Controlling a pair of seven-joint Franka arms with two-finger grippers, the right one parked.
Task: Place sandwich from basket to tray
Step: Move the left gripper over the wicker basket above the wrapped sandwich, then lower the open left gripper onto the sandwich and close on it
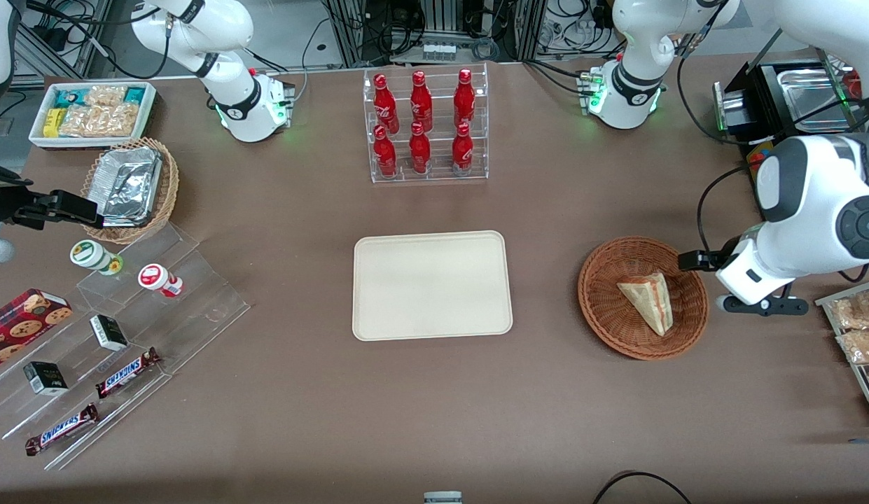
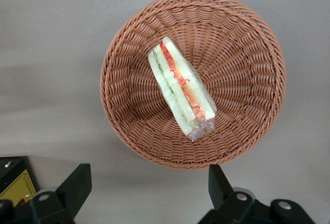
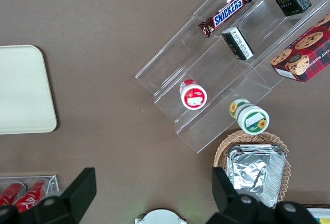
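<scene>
Wrist view from our working arm looks straight down on the round reddish-brown woven wicker basket point(image 2: 193, 79), and we see the black two-finger gripper point(image 2: 149, 190) hanging above the brown table point(image 2: 51, 53) just outside the basket's rim. Its fingers point(image 2: 77, 185) stand wide apart with nothing between them.

The clear-wrapped triangular sandwich of pale bread with red, yellow and green filling point(image 2: 180, 87) lies on its side near the middle of the basket, below and just ahead of the gripper, its striped cut edge turned up and the crimped end of its wrapper pointing toward the fingers. Nothing lies over the sandwich or across the basket's open top. A black box with a yellow label point(image 2: 15, 182) sits close beside one finger; we cannot make out what it is.

From the front we find the gripper mostly hidden under the arm's white wrist, just beside the basket point(image 1: 643, 297) on the working arm's side. The flat rectangular cream-coloured tray with rounded corners point(image 1: 432, 285) lies well away from the gripper toward the parked arm's end, with bare table between it and the basket. Farther from the front camera than the tray stands a clear acrylic rack of red bottles point(image 1: 425, 126). A rack of packaged snacks point(image 1: 858, 336) lies near the gripper, at the working arm's end of the table.
</scene>
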